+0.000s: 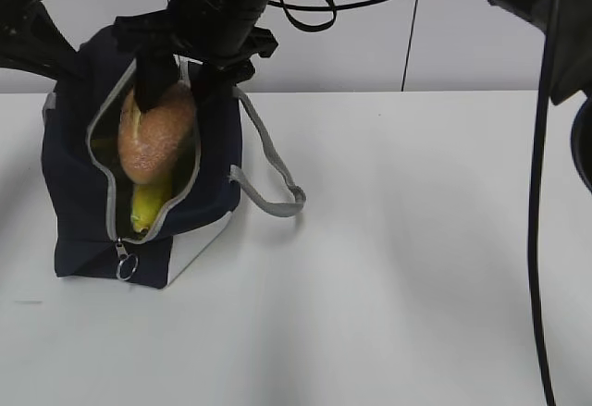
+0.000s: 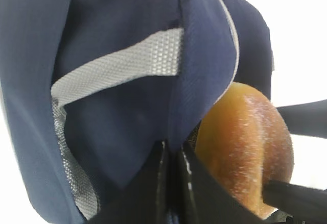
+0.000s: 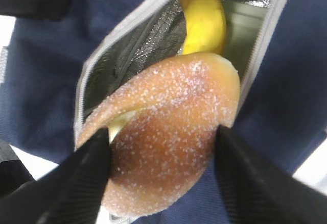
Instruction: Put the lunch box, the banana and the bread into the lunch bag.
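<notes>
Boxy navy-blue fabric lunch bag (image 1: 79, 193): left on white bench (image 1: 398, 267), zipper open, curved yellow banana (image 1: 148, 204) inside. Oval golden-brown bread roll (image 3: 168, 132): at bag mouth, between right claw's opening jaws. Left claw (image 2: 171, 183): pinched closed on bag's fabric edge.

The black right pincer (image 3: 163, 173) reaches down from twelve o'clock, jaws opening; the black left pincer (image 2: 173, 183) is pinched closed.
</notes>
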Controlling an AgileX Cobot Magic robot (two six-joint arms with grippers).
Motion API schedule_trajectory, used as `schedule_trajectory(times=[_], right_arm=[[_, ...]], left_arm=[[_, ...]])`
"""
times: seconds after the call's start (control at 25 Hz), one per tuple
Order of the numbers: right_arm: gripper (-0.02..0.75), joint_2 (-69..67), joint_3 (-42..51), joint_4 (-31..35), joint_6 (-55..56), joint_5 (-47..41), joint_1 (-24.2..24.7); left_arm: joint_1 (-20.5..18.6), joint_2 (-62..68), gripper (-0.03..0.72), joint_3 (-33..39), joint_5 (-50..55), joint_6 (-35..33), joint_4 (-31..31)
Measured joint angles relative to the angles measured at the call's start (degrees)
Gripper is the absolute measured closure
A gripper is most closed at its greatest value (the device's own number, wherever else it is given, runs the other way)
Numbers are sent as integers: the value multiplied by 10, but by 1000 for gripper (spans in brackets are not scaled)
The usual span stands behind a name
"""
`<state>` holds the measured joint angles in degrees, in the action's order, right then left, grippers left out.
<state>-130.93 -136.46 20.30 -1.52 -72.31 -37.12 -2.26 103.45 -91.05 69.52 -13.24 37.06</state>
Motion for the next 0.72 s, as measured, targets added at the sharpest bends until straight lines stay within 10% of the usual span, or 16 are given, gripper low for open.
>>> schedule_trajectory(times=[0.72], right_arm=[[148, 27, -24, -36, 19, 1, 73]], left_arm=[[0, 0, 701, 0, 3, 0, 1]])
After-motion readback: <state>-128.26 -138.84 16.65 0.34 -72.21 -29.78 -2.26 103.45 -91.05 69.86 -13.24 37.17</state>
